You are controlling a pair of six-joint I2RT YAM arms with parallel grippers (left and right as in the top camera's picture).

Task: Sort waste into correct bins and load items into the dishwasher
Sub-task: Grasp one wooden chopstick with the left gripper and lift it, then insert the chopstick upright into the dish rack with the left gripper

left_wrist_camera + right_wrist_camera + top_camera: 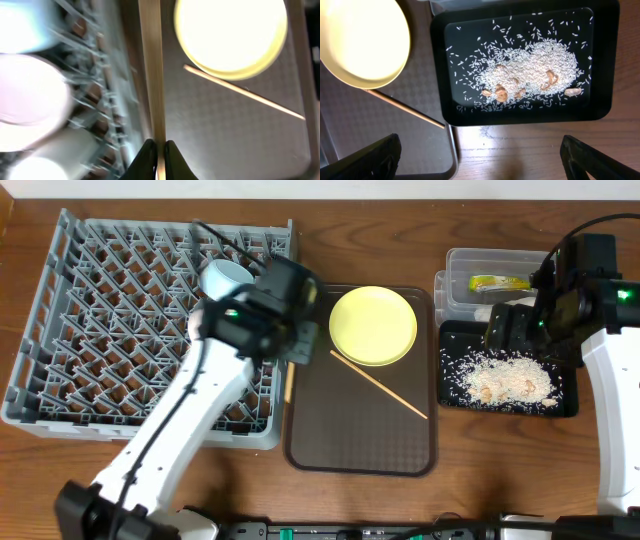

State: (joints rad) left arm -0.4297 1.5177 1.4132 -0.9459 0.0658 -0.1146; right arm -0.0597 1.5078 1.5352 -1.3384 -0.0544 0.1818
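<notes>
left arm: reaches from the near desk edge diagonally up to the left rim of the brown tray [360,442], with the wrist turned down over the seam between that tray and the dish rack [90,330].
left pincer [159,150]: narrow, clamped on one chopstick [151,75], which runs out from the fingertips along the brown tray's left rim.
right arm: stands right of the brown tray, wrist pointing down.
right pincer [480,141]: wide, holding nothing, hovering over the near rim of the black tray [602,75], just right of the brown tray.

count:
- chopsticks: two. one gripped; the second chopstick [380,385] lies diagonally on the brown tray.
- yellow plate [373,325]: one, on the brown tray's far half.
- rice [535,65]: one heap, in the black tray.
- clear tub [455,275]: one, right of the brown tray's far corner, with one wrapper [498,282] inside.
- light blue bowl [225,277]: one, in the rack left of the brown tray. other pale round items there are too blurred to count.
</notes>
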